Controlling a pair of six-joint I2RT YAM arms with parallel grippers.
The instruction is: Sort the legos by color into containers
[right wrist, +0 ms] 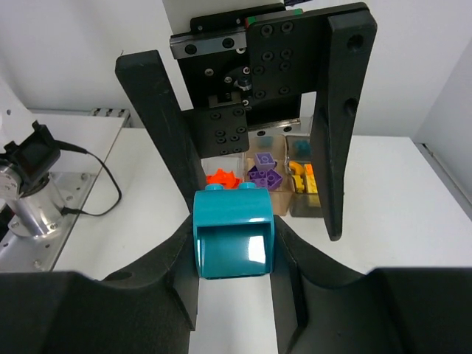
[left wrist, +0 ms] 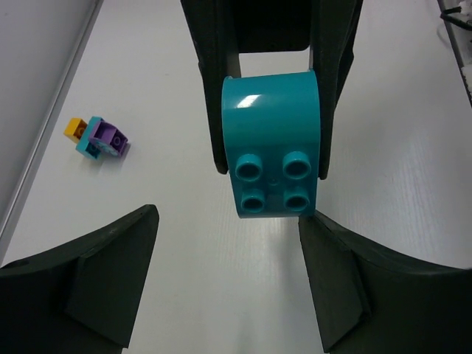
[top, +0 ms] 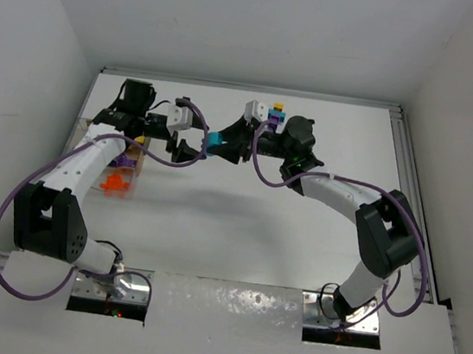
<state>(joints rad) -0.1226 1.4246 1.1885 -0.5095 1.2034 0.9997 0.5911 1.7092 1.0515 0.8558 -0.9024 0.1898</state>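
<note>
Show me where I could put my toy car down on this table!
Biggest bare patch: the middle of the table, between the left arm and right arm. Crowded: the left side by the containers, and the back, where the left gripper and right gripper meet at the teal brick.

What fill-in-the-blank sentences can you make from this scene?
1. The right gripper is shut on a ____ brick.
2. The jaws of the left gripper stand ____ on either side of that brick.
3. In the containers, the ____ legos lie between the orange legos and the yellow legos.
Missing words: teal; open; purple.
</note>
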